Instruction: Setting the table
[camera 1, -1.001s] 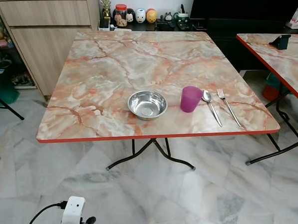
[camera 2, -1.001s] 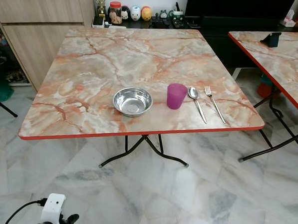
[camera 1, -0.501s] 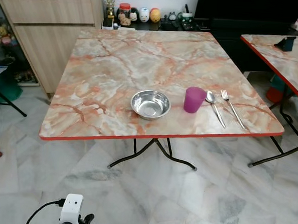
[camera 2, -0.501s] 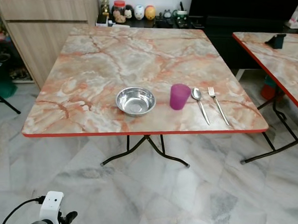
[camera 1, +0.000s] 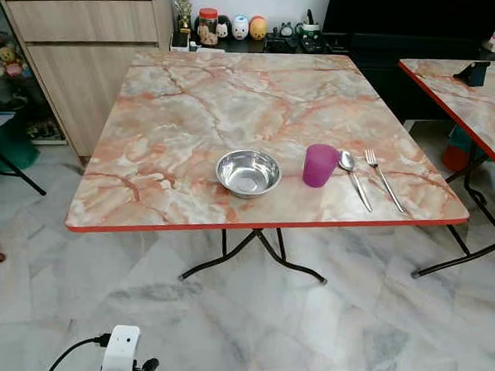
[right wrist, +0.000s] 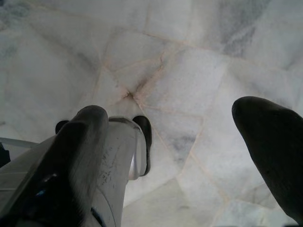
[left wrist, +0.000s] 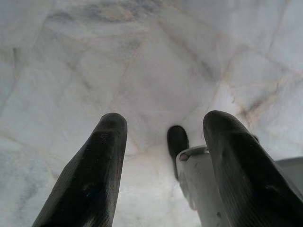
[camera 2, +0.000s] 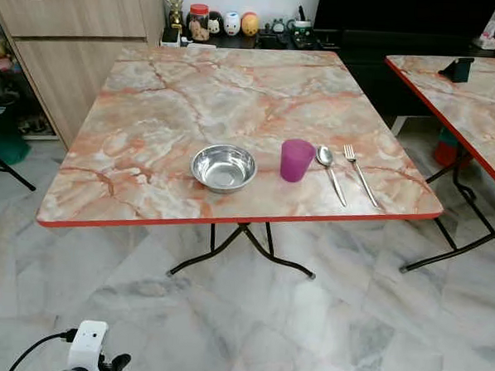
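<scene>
Already a steel bowl (camera 1: 247, 172), purple cup (camera 1: 320, 165), spoon (camera 1: 353, 176) and fork (camera 1: 384, 178) line the table (camera 1: 193, 108) front edge as one place setting, while left tool (left wrist: 163, 156) and right tool (right wrist: 184, 146) hang wide apart, empty, over the floor (camera 1: 323, 322).

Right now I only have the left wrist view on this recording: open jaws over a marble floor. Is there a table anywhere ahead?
Observer: Yes. A marble-patterned folding table with a red edge stands ahead of the robot, across a stretch of floor.
Operator: Is anything laid on it yet?
Observer: Four things lie in a row near its front edge. From the robot's left to right they are a steel bowl, a purple cup, a spoon and a fork.
Operator: And the right arm?
Observer: Its jaws stand open above the floor and hold nothing.
</scene>
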Motion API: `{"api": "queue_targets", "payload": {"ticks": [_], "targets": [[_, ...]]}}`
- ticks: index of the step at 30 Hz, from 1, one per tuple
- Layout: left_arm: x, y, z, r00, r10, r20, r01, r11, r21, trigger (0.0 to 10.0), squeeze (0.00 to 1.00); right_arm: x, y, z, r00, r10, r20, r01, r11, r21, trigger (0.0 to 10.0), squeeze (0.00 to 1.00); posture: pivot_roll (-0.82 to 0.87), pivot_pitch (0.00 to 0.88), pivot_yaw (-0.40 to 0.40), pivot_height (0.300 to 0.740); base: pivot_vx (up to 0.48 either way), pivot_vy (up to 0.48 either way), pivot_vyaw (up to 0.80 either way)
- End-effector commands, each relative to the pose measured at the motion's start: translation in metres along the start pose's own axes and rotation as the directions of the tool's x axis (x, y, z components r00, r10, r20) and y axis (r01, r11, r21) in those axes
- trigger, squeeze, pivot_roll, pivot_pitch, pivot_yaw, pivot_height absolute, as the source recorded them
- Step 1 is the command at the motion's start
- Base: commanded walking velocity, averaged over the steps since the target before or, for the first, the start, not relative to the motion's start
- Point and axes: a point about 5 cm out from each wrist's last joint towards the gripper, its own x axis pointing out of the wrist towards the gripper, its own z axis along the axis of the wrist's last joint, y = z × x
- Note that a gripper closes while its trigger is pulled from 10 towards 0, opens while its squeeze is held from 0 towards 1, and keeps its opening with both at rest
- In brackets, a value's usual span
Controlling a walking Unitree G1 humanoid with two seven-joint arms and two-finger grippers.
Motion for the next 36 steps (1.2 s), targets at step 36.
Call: {"api": "queue_targets", "payload": {"ticks": [36], "targets": [[-0.010,0.027,0.006,0.989,0.058,0.134,-0.055,0.998,-0.020,10.0,0.00,0.000,-0.001,-0.001,1.000,0.007,-0.014,-0.007,1.000,0.016,10.0,0.00,0.07,0.000,-0.009,0.740,0.094,0.000,0.04]]}}
